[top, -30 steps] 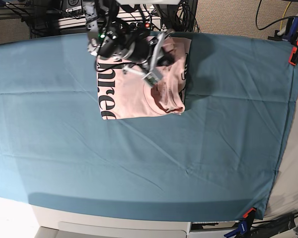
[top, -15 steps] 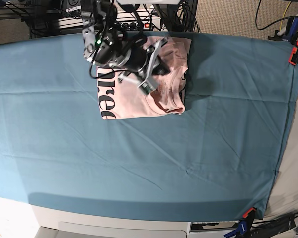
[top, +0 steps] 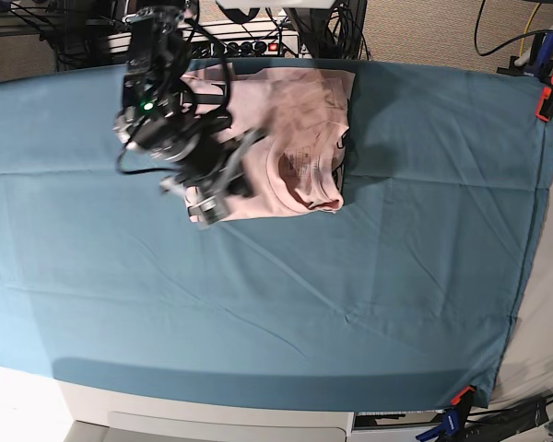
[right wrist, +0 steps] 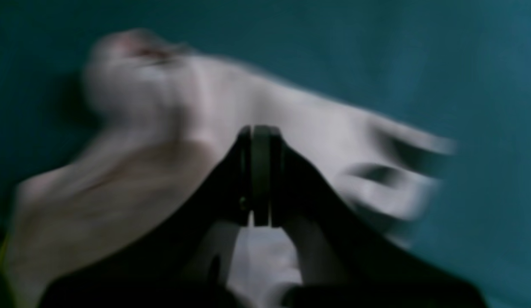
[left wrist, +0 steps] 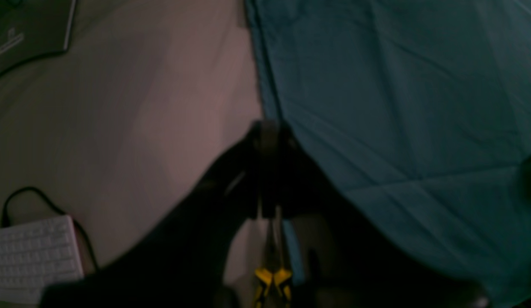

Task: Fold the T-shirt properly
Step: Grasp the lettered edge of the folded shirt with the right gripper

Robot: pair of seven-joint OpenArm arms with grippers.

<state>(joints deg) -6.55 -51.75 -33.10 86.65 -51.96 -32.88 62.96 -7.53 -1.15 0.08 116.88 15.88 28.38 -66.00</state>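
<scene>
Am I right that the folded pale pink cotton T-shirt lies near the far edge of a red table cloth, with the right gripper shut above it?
Not quite: the table cloth is teal, not red, as the base view shows. The rest stands: the folded pale pink cotton T-shirt lies near its far edge, and the right gripper is shut above it.

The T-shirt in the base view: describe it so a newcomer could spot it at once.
A teal table cloth covers most of the table. At its far edge, left of centre, lies the T-shirt, folded into a compact pale pink rectangle, with the right gripper over its near left corner. It is the only pink thing on the cloth.
</scene>
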